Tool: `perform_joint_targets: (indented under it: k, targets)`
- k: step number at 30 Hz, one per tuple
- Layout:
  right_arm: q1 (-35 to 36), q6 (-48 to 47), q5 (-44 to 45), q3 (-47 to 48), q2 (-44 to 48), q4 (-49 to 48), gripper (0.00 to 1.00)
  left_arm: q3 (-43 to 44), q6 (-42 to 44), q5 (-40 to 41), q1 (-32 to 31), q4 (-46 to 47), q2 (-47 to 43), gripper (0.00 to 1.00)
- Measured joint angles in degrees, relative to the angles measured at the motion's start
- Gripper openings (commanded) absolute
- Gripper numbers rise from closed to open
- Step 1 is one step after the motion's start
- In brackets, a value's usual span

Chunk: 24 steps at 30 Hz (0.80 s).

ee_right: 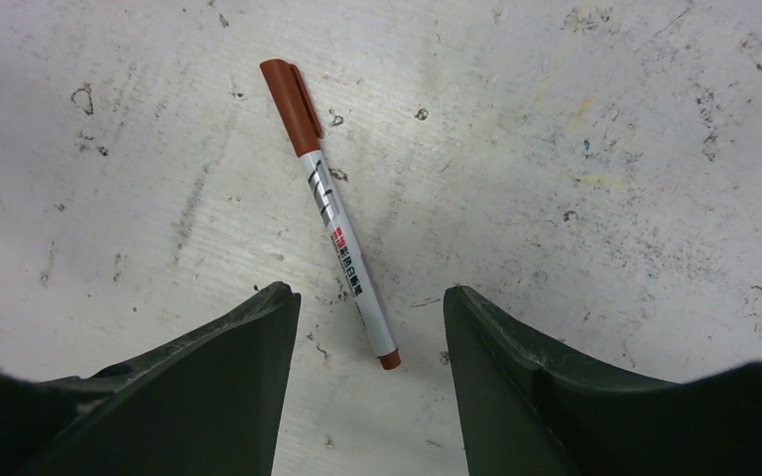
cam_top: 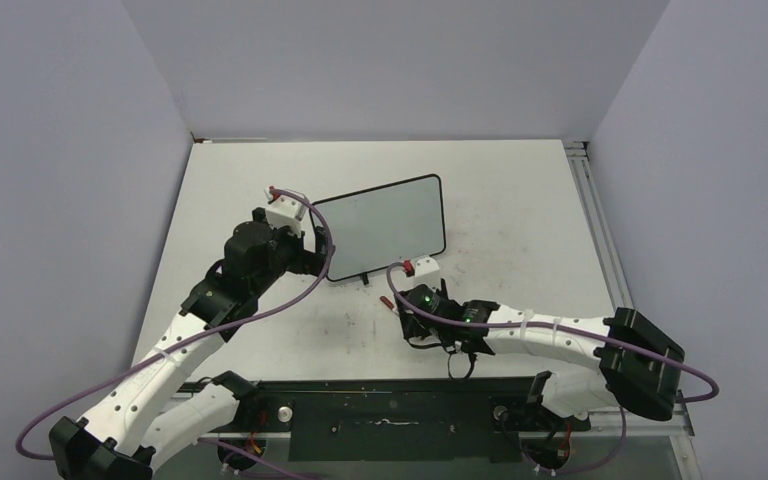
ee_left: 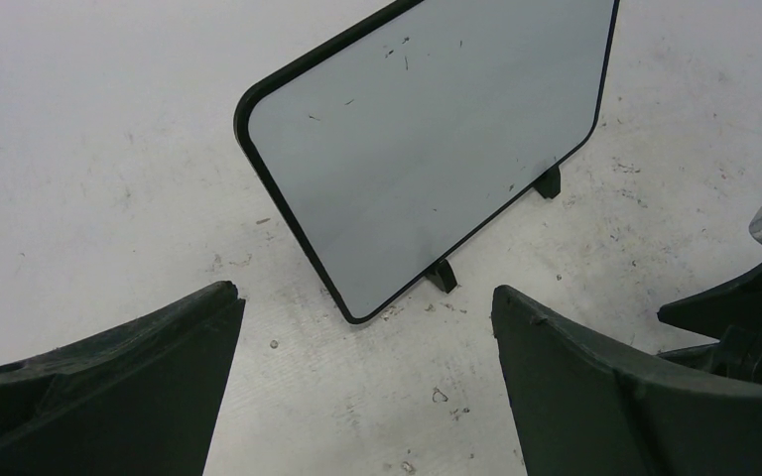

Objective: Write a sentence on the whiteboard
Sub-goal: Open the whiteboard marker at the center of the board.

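Note:
The whiteboard (cam_top: 385,228) stands tilted on two small black feet at the table's middle; its black-framed grey face (ee_left: 427,149) carries only a few dark specks, and the sentence is not in view. My left gripper (cam_top: 310,250) (ee_left: 364,291) is open beside the board's near left corner, touching nothing. A red-capped white marker (ee_right: 332,213) (cam_top: 385,299) lies flat on the table in front of the board. My right gripper (cam_top: 401,302) (ee_right: 368,290) hangs over it, open, its fingers either side of the marker's rear end with gaps on both sides.
The white tabletop (cam_top: 520,200) is smudged and speckled. A black rail (cam_top: 390,410) runs along the near edge between the arm bases. A metal strip (cam_top: 592,210) borders the right side. Part of the right arm (ee_left: 754,317) shows in the left wrist view.

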<state>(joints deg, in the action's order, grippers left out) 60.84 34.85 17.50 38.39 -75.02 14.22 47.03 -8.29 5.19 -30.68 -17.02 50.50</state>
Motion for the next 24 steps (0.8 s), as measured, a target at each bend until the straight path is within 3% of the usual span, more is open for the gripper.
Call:
perform_joint_targets:
  k: [8, 15, 24]
  targets:
    - [1.7, 1.0, 0.2, 0.0, -4.4, -0.6, 0.46, 0.0, 0.1, 0.0, 0.0, 0.0, 0.7, 0.96]
    - [2.3, 2.0, 0.6, -0.4, -6.4, -0.9, 0.28, 0.0, 0.3, 0.0, 0.0, 0.0, 1.0, 0.96]
    - [2.3, 2.4, 1.2, -0.5, -8.6, -1.3, 0.29, 0.0, 0.6, -0.1, 0.0, -0.4, 1.7, 0.96]
